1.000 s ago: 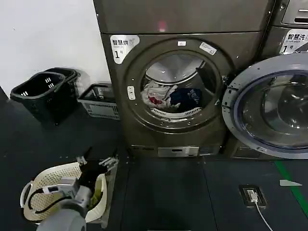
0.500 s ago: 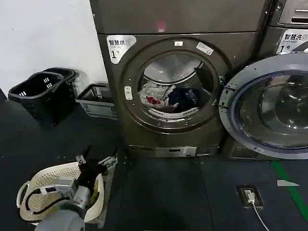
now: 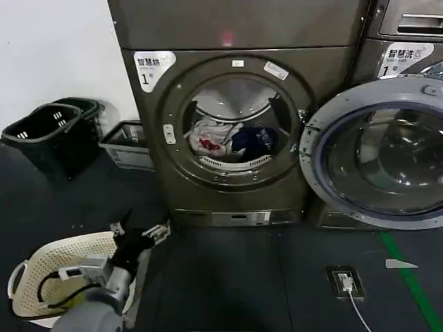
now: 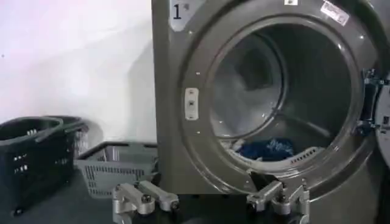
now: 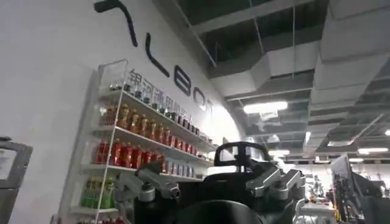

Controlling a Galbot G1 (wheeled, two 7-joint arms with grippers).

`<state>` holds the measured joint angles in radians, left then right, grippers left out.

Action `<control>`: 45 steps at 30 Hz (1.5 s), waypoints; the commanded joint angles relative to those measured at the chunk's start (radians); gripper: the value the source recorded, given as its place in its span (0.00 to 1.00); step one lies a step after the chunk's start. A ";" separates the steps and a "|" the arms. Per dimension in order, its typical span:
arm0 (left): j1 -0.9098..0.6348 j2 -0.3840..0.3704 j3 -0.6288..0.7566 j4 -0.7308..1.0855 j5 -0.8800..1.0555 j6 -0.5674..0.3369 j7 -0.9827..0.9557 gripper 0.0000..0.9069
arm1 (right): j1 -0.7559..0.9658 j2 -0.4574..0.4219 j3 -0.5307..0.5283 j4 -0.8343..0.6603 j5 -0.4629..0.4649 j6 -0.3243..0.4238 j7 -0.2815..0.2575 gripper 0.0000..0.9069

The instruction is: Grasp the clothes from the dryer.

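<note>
Head view: the clothes [image 3: 232, 140] are heaped low in the drum of the dryer [image 3: 235, 124], door swung right, porthole unobstructed. The left gripper [image 3: 138, 234] is held near, over the basket [image 3: 41, 273], jaws released.

Left wrist view: the left gripper [image 4: 210, 199] is aimed at the porthole rim; open floor lies between.

Right wrist view: the right gripper [image 5: 210, 185] is parked pointing upward, jaws released.

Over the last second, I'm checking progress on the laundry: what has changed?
The whole head view has slid left, so dryer, baskets and floor all sit further left; the robot seems to be turning or shifting. The left gripper stays open, low over the cream basket. The clothes lie untouched in the drum.
</note>
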<state>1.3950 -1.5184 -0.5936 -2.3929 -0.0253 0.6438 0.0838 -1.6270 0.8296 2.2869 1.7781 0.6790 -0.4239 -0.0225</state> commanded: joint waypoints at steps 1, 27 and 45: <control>-0.001 -0.001 0.000 0.001 -0.001 0.000 0.001 1.00 | 0.001 0.001 0.000 -0.001 -0.002 0.001 -0.002 1.00; 0.009 0.006 -0.005 -0.006 0.001 0.001 0.008 1.00 | 0.004 0.007 -0.007 -0.008 -0.004 0.037 -0.011 1.00; 0.004 -0.006 0.004 -0.032 -0.015 0.007 0.011 1.00 | 0.014 0.009 -0.012 -0.003 0.004 0.089 -0.002 1.00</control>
<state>1.3988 -1.5249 -0.5892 -2.4207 -0.0329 0.6495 0.0952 -1.6150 0.8375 2.2749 1.7746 0.6834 -0.3493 -0.0264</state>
